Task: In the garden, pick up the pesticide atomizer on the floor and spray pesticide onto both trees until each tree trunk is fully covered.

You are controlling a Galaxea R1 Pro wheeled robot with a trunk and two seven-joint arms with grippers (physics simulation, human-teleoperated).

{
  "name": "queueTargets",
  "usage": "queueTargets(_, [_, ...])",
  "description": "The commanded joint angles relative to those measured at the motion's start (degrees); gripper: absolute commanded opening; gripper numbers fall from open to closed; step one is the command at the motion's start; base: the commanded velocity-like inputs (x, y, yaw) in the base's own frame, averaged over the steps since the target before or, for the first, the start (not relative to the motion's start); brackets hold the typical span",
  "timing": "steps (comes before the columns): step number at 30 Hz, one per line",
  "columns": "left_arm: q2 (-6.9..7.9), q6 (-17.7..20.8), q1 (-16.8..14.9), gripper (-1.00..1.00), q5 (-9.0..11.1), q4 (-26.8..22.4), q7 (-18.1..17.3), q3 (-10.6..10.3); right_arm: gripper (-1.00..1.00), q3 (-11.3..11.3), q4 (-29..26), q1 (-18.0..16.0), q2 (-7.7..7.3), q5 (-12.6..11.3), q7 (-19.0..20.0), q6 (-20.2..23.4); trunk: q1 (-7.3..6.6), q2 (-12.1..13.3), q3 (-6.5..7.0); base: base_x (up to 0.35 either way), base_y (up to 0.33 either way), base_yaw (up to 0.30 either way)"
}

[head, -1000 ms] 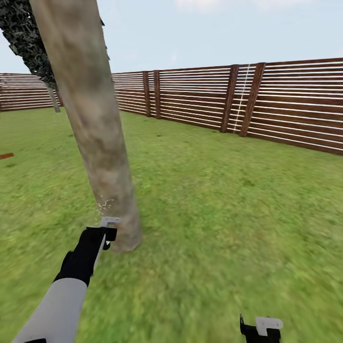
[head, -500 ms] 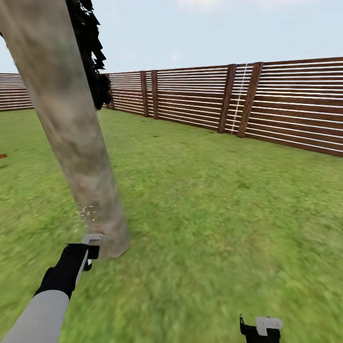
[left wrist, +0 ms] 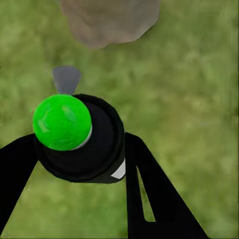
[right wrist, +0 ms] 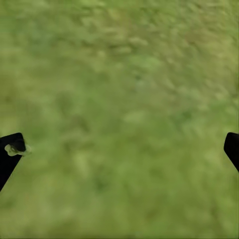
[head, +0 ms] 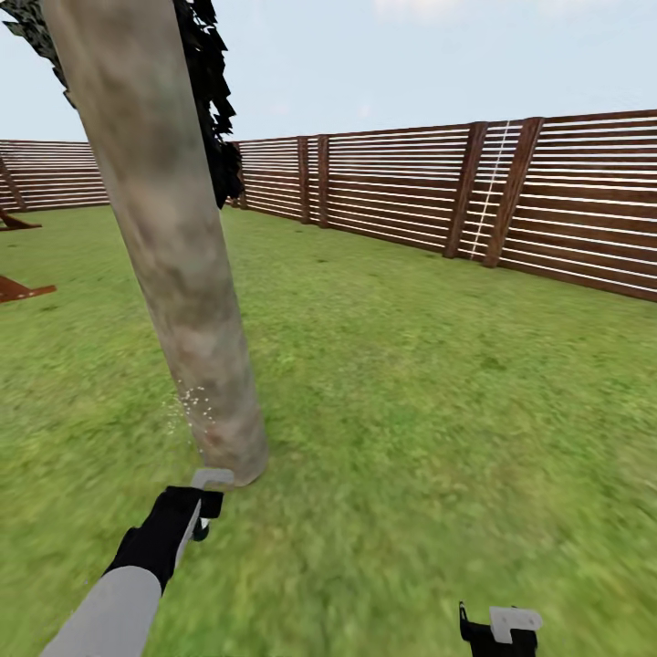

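A thick mottled grey-tan tree trunk [head: 173, 265] leans up from the lawn at the left of the head view, and its foot [left wrist: 109, 20] lies just beyond the nozzle in the left wrist view. My left gripper [head: 196, 511] [left wrist: 79, 169] is shut on the pesticide atomizer [left wrist: 74, 134], a black body with a green ball top. Its grey nozzle [head: 212, 477] points at the trunk's base from close by. White spray specks [head: 187, 406] hang against the lower bark. Low over bare grass, my right gripper [head: 497, 630] [right wrist: 119, 149] is open with nothing between its fingers.
A brown slatted fence [head: 456, 192] runs along the back and right of the lawn [head: 429, 411]. A dark conifer [head: 214, 109] stands behind the trunk. Red playset beams [head: 18, 287] lie at the far left edge. Open grass stretches to the right of the trunk.
The head camera has swung, shifting the whole picture, and the playset beams have come into view. My left gripper with the atomizer stays at the trunk's foot, with spray specks against the lower bark.
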Motion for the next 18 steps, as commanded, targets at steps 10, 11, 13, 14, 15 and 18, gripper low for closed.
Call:
queueTargets(10, [3.46, -3.49, 0.73, -1.00, 0.57, 0.49, 2.95, 2.57, 1.00, 0.00, 0.00, 0.02, -0.09, 0.01, 0.09, 0.00, 0.00, 0.00, 0.00, 0.145, 0.000, 0.001])
queueTargets(11, [3.07, -3.70, 0.74, -1.00, 1.40, 0.44, 3.06, 2.56, 1.00, 0.00, 0.00, 0.01, -0.09, 0.00, 0.09, 0.00, 0.00, 0.00, 0.00, 0.336, 0.000, 0.000])
queueTargets(13, [2.49, -4.13, 0.78, -1.00, 1.99, 0.32, 3.16, 2.51, 1.00, 0.01, 0.00, 0.00, -0.09, -0.01, 0.09, 0.00, 0.00, 0.00, 0.00, 0.334, -0.023, 0.000])
queueTargets(14, [2.47, -5.07, 0.82, -1.00, 1.96, 0.39, 3.17, 2.50, 1.00, 0.01, 0.00, 0.00, -0.04, -0.01, 0.09, 0.00, 0.00, 0.00, 0.00, 0.290, -0.087, 0.055])
queueTargets(15, [2.59, -6.80, 1.05, -1.00, 1.91, 0.44, 3.18, 2.53, 1.00, 0.01, 0.00, 0.00, -0.02, -0.01, 0.09, 0.00, 0.00, 0.00, 0.00, 0.232, -0.112, 0.156])
queueTargets(18, [2.44, -11.00, 3.20, -1.00, 2.07, 0.64, 4.28, 2.45, 1.00, 0.01, 0.00, 0.00, 0.00, -0.01, 0.09, 0.00, 0.00, 0.00, 0.00, 0.067, -0.056, 0.257])
